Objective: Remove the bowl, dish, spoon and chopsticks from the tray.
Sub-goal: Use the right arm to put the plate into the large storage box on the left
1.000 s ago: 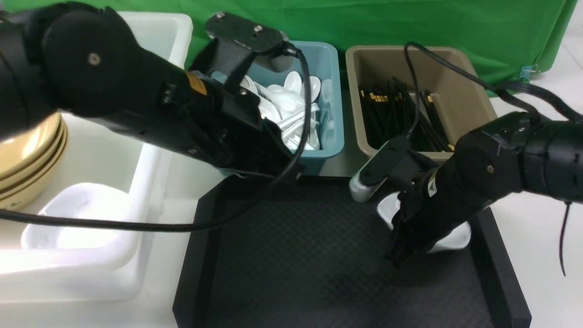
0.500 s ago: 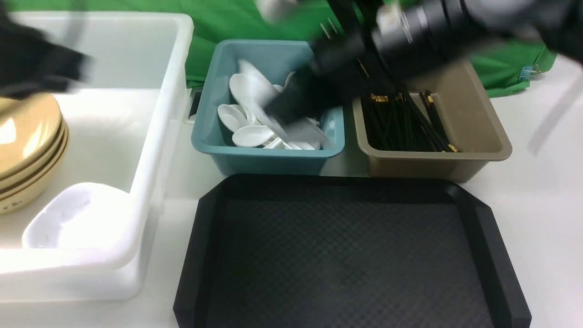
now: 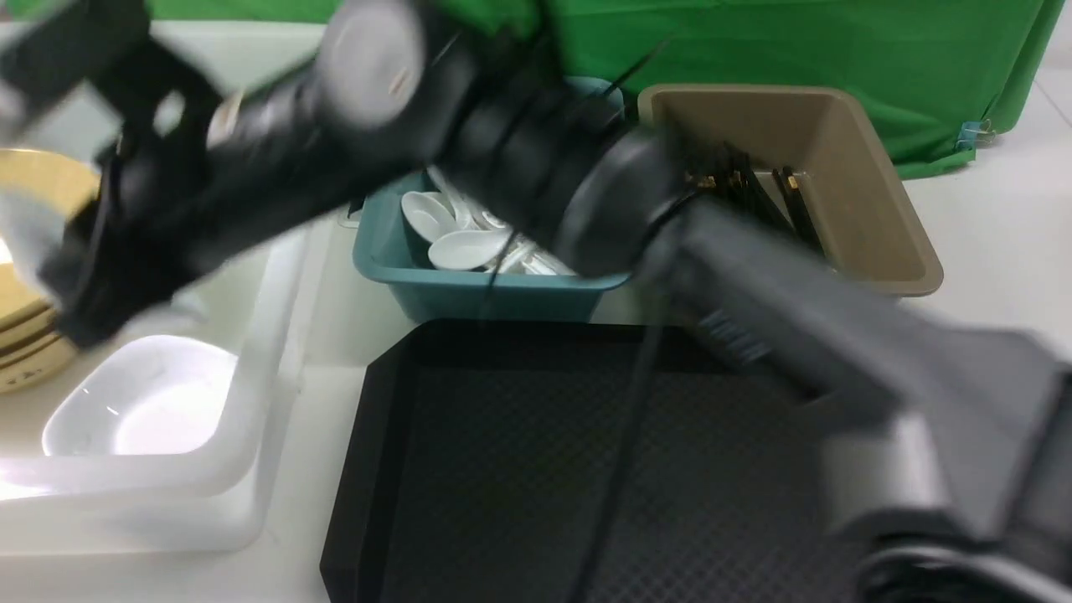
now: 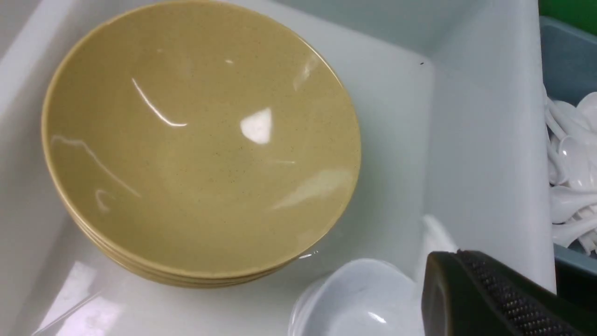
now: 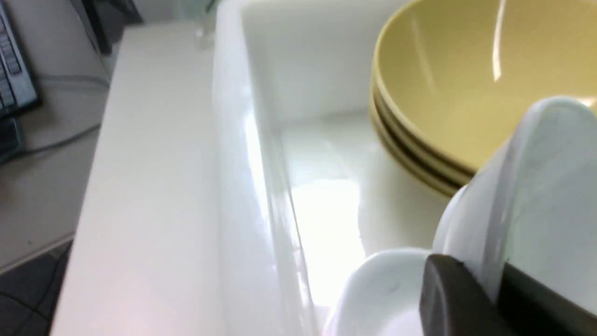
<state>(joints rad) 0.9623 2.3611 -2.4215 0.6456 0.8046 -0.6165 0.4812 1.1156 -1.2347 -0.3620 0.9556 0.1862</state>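
robot lab bench: green backdrop cloth behind a white table

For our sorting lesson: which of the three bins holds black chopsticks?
The brown bin, farthest right; the teal bin holds white spoons, the white tub yellow bowls.

My front camera sits between my two arms, looking forward and down over the tray toward the teal bin and brown bin; my right arm crosses it in a blur. My left wrist camera looks steeply down, close, into the white tub onto the stacked yellow bowls. My right wrist camera sits lower and nearer, facing, I think, the tub's far wall, a white dish almost against the lens. All three share tub and bowls, the front view only at its left edge.
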